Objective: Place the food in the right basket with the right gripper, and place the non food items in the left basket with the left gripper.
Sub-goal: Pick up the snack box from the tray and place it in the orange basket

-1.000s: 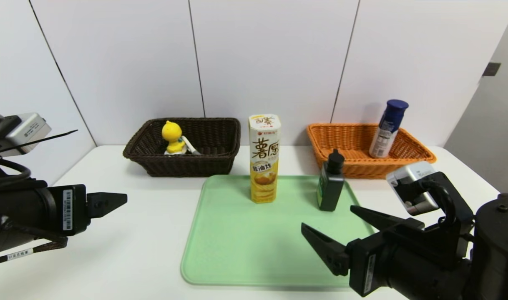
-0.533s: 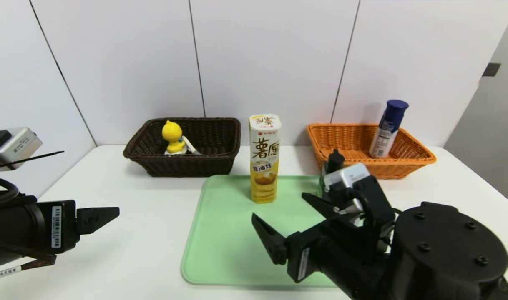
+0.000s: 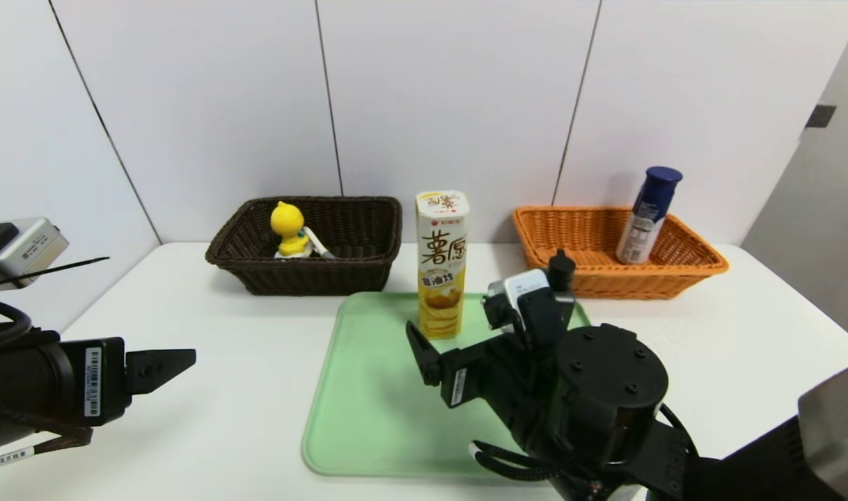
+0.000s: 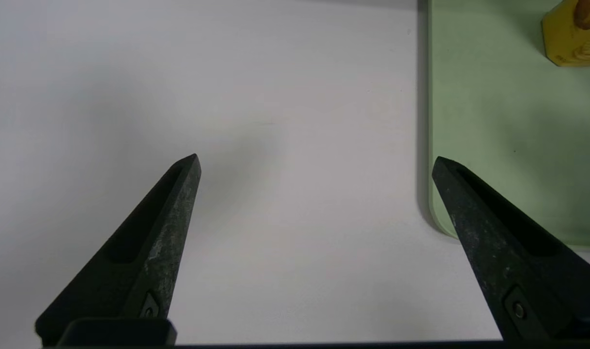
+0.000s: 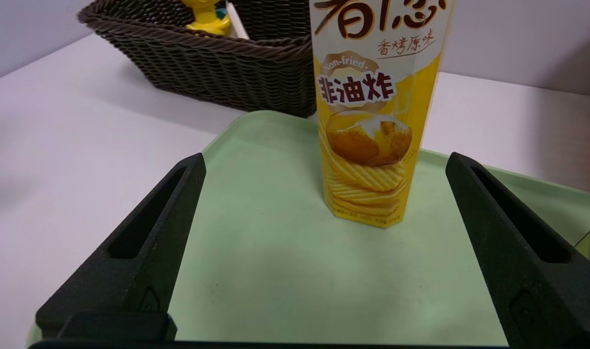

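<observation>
Nudging risk: right gripper [image 5: 324, 167], jaws wide apart, nears tall yellow cardboard crisp carton [image 5: 375, 111] upright on pale green plastic tray [image 5: 256, 271]; off-centre finger could topple it; left gripper [image 4: 314, 162], also wide apart, idle over white table [image 4: 178, 72].

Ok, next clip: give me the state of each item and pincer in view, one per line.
Chip box: upright on the green tray, not gripped.
Dark bottle: on the tray, mostly hidden behind the right arm.
Blue-capped bottle: leaning in the orange basket.
Yellow duck toy: upright in the brown basket.
Right pincer: open, empty, facing the chip box.
Left pincer: open, empty, over the table.
</observation>
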